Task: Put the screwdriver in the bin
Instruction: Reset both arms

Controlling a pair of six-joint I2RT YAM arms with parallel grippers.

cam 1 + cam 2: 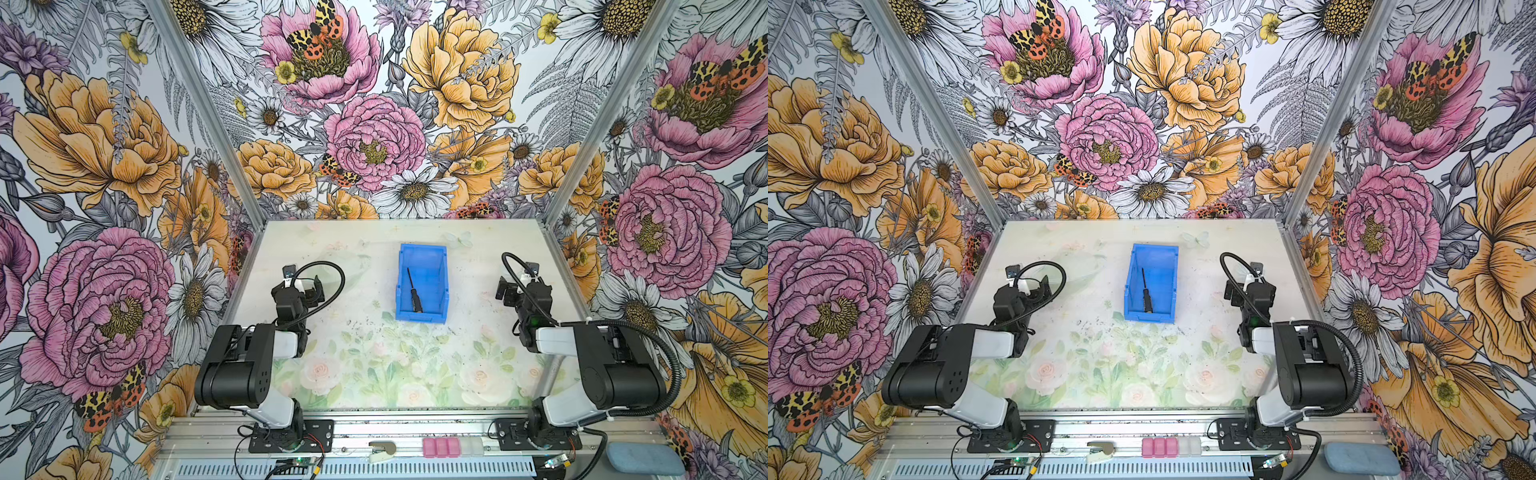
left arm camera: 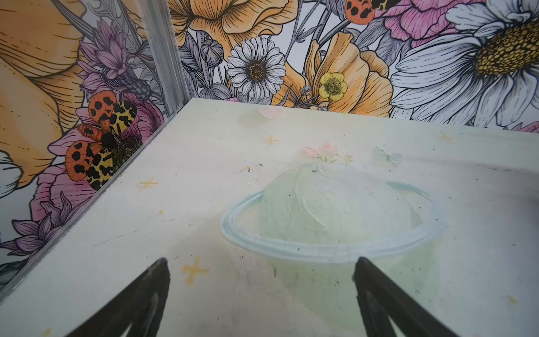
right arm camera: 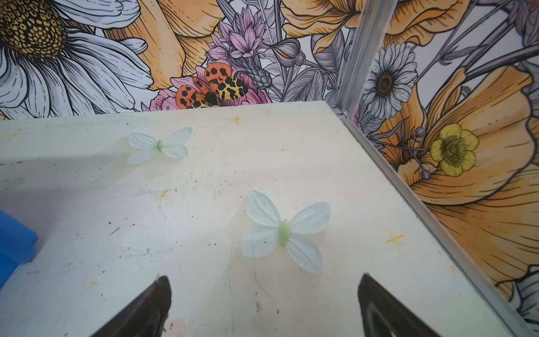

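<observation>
One screwdriver (image 1: 414,292) lying inside the bin (image 1: 439,266), shown whole in both top views; only a blue corner (image 3: 13,248) showing by the right wrist. Left gripper (image 2: 261,291) and right gripper (image 3: 264,303) both spread apart, hovering empty over the pale table (image 1: 353,374), floral walls (image 1: 104,166) surrounding.

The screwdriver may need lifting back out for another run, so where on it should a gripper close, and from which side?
Grip the black handle of the screwdriver, probably coming straight down from above. It lies flat on the floor of the bin, shaft toward the far wall, handle near the low front. The side walls are tall, and the handle is thicker than the thin shaft; set the jaws across it.
</observation>
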